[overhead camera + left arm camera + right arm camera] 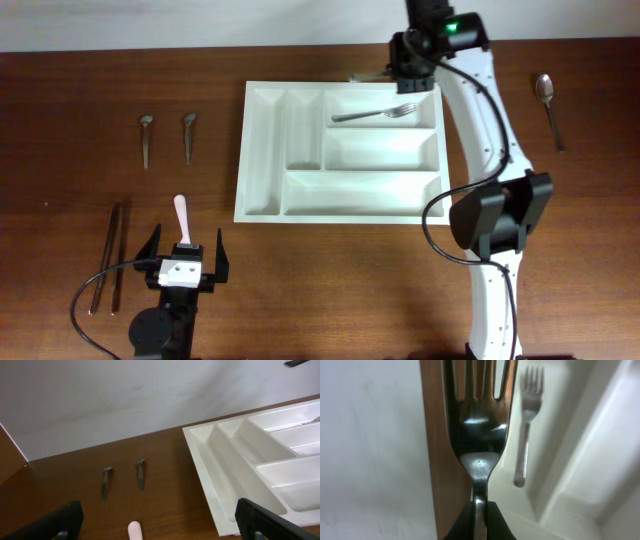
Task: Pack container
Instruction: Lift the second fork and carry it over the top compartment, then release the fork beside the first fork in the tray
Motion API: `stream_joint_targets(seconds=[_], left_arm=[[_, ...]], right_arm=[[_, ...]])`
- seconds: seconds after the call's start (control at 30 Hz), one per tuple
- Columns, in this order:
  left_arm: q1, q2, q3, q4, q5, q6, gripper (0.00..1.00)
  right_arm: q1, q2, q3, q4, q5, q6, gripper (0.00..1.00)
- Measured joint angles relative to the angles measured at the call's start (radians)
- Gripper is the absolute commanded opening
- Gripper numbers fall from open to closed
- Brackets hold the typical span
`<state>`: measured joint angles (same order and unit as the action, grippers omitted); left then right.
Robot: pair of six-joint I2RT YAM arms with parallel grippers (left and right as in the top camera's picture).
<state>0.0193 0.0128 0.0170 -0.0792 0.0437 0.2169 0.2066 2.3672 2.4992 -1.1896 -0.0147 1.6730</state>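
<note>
Near edge, left of the tray: L gripper [186, 248] hangs over the wood table [330, 290], jaws spread wide, nothing between them. Just beyond it lies a pink-handled utensil [180, 213]. Overhead cam hides its working end under the gripper, and L wrist cam catches only the pink tip. Further left of the tray, two thin dark rods [112, 255] lie side by side.

Mid-table: large white rectangular plastic cutlery tray [265, 150], flat, five compts. Off its far-left corner, well apart, two short metal spoons [188, 135] lie parallel.

Tray's farthest long compt holds one silver metal fork [375, 113].

Over the tray's far rim: R gripper [405, 70], pinched tight on the handle of a second silver fork [479, 435]. R wrist cam shows that grip. Right of the tray, well apart, lies a larger metal spoon [550, 105].
</note>
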Motion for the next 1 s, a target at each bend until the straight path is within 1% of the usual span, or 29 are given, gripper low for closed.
stream_joint_targets(seconds=[0.3, 0.43, 0.53, 0.7, 1.0], left_arm=[[0.0, 0.0, 0.0, 0.0, 0.0, 0.0, 0.99], [0.0, 0.0, 0.0, 0.0, 0.0, 0.0, 0.99], [0.0, 0.0, 0.0, 0.0, 0.0, 0.0, 0.99], [0.0, 0.0, 0.0, 0.0, 0.0, 0.0, 0.99], [0.0, 0.0, 0.0, 0.0, 0.0, 0.0, 0.99]], right_arm=[[0.037, 0.0, -0.191, 0.208, 0.036, 0.025, 0.05], [0.037, 0.0, -0.258, 0.25, 0.041, 0.031, 0.05], [0.037, 0.0, -0.296, 0.256, 0.041, 0.034, 0.06], [0.037, 0.0, -0.342, 0.256, 0.042, 0.038, 0.09], [0.037, 0.0, -0.349, 0.257, 0.065, 0.044, 0.14]])
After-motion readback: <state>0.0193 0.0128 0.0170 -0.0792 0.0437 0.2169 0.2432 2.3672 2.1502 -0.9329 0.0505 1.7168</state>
